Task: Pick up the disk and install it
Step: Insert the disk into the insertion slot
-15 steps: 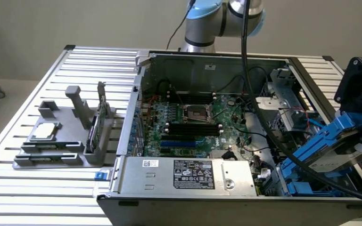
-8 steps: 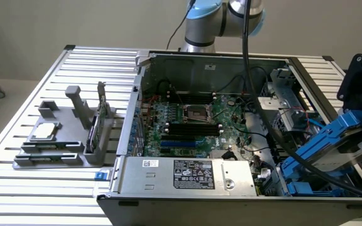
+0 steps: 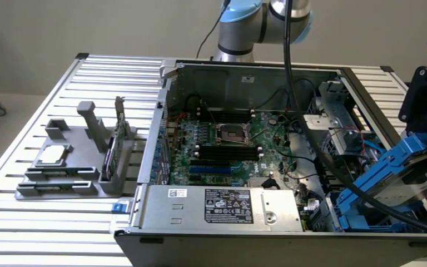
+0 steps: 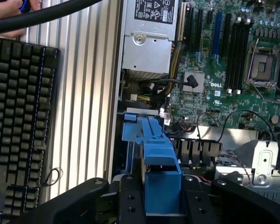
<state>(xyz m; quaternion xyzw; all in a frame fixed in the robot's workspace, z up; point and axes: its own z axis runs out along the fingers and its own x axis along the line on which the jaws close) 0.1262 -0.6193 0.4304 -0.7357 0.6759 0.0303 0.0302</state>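
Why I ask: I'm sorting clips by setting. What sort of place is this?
Probably a robotics lab bench: an open desktop computer case on a slatted metal table, a keyboard, a robot arm.

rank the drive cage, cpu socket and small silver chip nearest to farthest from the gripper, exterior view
The gripper holds the disk at the exterior view's right.
1. drive cage, toward the exterior view's right
2. cpu socket, middle of the motherboard
3. small silver chip, on the grey rack, exterior view's left
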